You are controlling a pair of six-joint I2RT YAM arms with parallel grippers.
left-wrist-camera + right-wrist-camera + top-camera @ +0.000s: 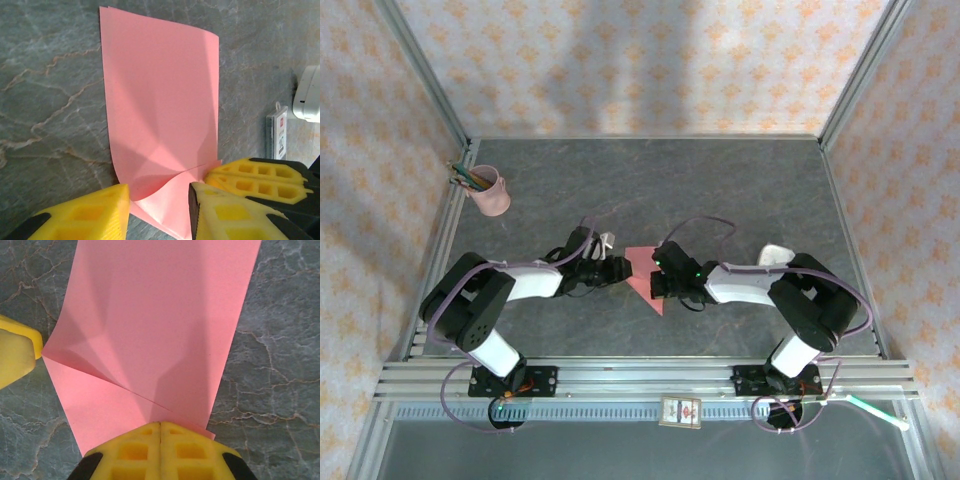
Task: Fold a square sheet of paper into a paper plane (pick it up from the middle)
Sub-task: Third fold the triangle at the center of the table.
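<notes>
Square sheet of paper (155, 310) lies partly folded under both hands, a loose upper layer lifting off the lower one along a slanting crease. The right hand (160, 452) has its jaws pressed fully together at the sheet's near edge, at the bottom centre of its wrist view; it looks to be pinning the paper rather than pinching it, though that cannot be told for sure. The left hand (159, 215) is partway open, one yellow finger on either side of the paper's near corner at the bottom of its own view, with nothing gripped between them. My reading is that an early diagonal fold is in hand, one side anchored while the other gets ready to take the free flap. The next move likely calls for closing on that single layer without dragging the sheet out from under the anchor. From above, both forearms reach inward and low, meeting at the pink shape in the middle of the grey desk (650, 180), well apart from the pencil cup (492, 193) at upper left.
</notes>
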